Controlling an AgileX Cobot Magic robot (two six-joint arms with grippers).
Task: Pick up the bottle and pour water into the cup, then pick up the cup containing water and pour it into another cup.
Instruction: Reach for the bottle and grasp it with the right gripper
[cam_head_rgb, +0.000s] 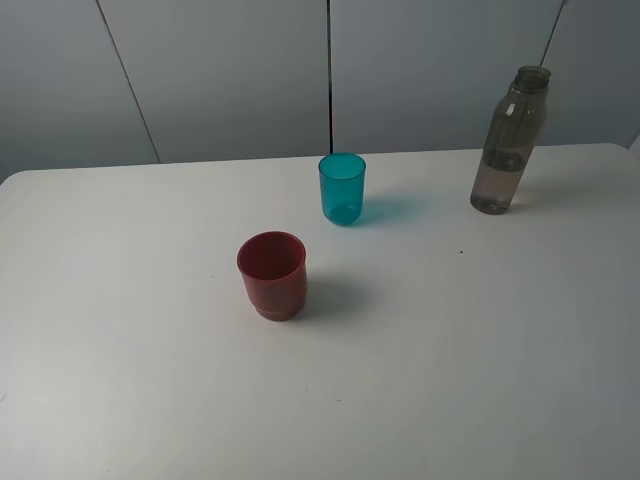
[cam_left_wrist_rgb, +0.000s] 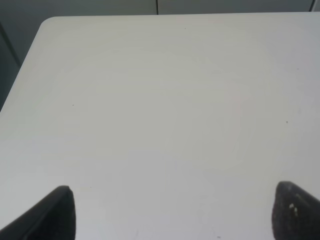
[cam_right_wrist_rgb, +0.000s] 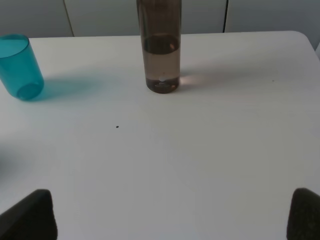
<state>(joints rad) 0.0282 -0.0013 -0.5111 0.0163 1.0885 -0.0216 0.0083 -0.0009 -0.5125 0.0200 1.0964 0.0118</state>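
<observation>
The smoky grey-brown bottle (cam_head_rgb: 509, 141) stands upright at the back right of the white table (cam_head_rgb: 450, 350), uncapped, with some water in it. It also shows in the right wrist view (cam_right_wrist_rgb: 160, 47). The teal cup (cam_head_rgb: 342, 188) stands upright at the back middle and shows in the right wrist view (cam_right_wrist_rgb: 19, 66). The dark red cup (cam_head_rgb: 272, 275) stands upright nearer the front, left of centre. My right gripper (cam_right_wrist_rgb: 172, 212) is open, well short of the bottle. My left gripper (cam_left_wrist_rgb: 175, 212) is open over bare table. Neither gripper shows in the exterior high view.
Grey wall panels (cam_head_rgb: 230, 70) stand behind the table's far edge. The table's rounded back corners show in the left wrist view (cam_left_wrist_rgb: 47, 22) and the right wrist view (cam_right_wrist_rgb: 302, 35). A small dark speck (cam_head_rgb: 461, 251) lies on the table.
</observation>
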